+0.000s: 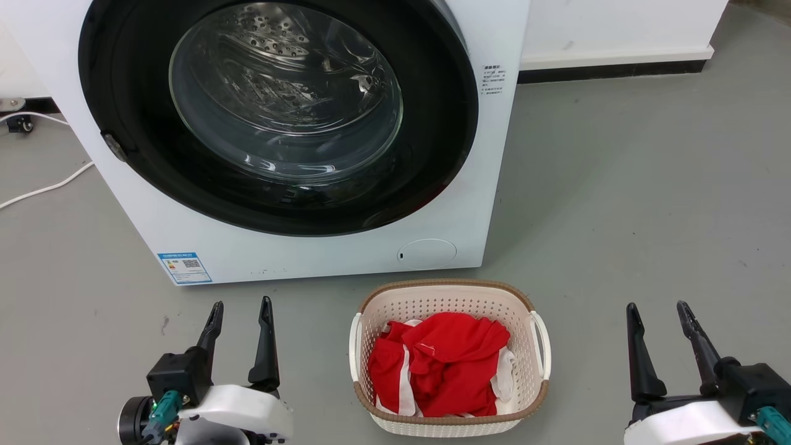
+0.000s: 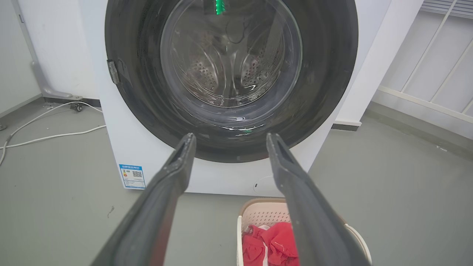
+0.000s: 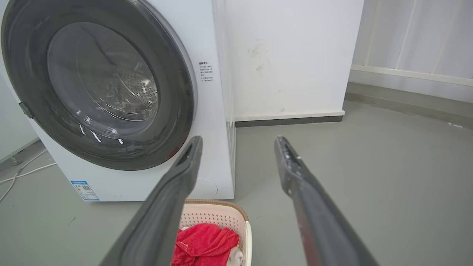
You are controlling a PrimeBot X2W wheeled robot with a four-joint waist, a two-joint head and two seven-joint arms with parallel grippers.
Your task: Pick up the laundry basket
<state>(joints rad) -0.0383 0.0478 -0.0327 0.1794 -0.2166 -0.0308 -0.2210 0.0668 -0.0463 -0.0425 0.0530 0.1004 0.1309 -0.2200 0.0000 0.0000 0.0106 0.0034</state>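
Observation:
The laundry basket [image 1: 448, 295] sits on the grey floor in front of the washer, cream-white and perforated with a brown rim and white side handles. Red and white clothes [image 1: 442, 364] fill it. My left gripper [image 1: 241, 306] hangs open to the basket's left, well apart from it. My right gripper [image 1: 656, 309] is open to its right, also clear of it. In the left wrist view the basket [image 2: 258, 212] peeks out at the bottom between my fingers; in the right wrist view the basket [image 3: 218, 216] lies low, partly behind my left finger.
A white front-loading washer [image 1: 488, 154] with its round dark door [image 1: 278, 117] shut stands just behind the basket. White cables [image 1: 43, 185] trail on the floor at the left. A white wall with a dark skirting [image 1: 612, 68] runs at the back right.

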